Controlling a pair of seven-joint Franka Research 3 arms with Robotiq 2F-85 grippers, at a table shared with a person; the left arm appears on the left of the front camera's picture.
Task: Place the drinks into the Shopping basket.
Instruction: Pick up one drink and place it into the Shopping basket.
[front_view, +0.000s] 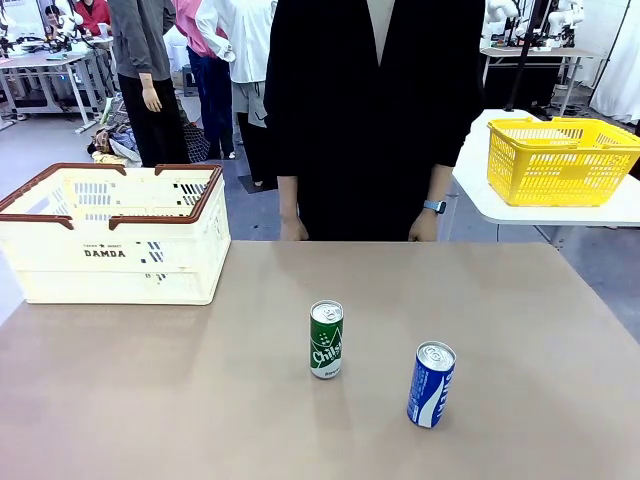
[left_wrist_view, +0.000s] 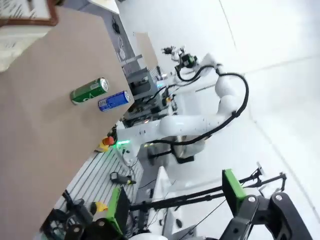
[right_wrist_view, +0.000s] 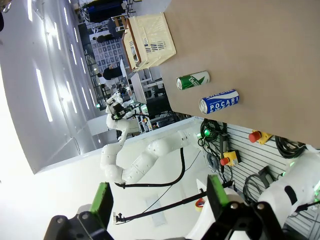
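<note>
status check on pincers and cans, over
Left pincer, right pincer open, empty. Green can, blue Pocari can upright mid-table, not in Shopping basket. Person's hands at far edge.

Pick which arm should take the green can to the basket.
Left, likely: the green can stands mid-table, the Shopping basket on the robot's left, so the carry stays on that side.

2 cans, both silver-topped. Green can (front_view: 326, 340), tabletop middle: green body, white script. Blue can (front_view: 431, 384), toward near-right edge: blue, white lettering. Shopping basket (front_view: 110, 235), far-left corner: cream-white, brown rim and handles, slotted sides, small black lettering. Tabletop (front_view: 200, 400): plain light brown. Yellow mesh basket (front_view: 560, 160) on white side table (front_view: 475, 185). Left gripper (left_wrist_view: 175, 200), right gripper (right_wrist_view: 160, 197): black, green pads.
</note>
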